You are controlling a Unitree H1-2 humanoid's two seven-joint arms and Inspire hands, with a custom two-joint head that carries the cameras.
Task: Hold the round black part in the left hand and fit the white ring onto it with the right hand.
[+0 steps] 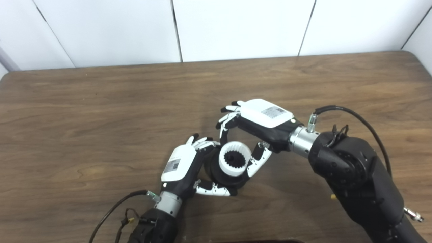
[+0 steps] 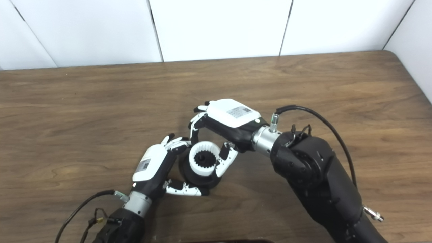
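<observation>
Left hand [image 1: 184, 167]: wrapped around the round black plastic part [image 1: 221, 180], just above the brown wooden table [image 1: 101, 118].
Right hand [image 1: 256, 126]: pinched on the white toothed plastic ring [image 1: 234, 159].
Ring: seated atop the black part, between both hands.

Lab-like test station, bare wooden table [image 1: 101, 101], plain white wall panels [image 1: 236, 27] behind

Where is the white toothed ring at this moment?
In both views the white toothed ring sits low at the centre, on top of the round black part held by the left hand, between the right hand's fingers.
</observation>
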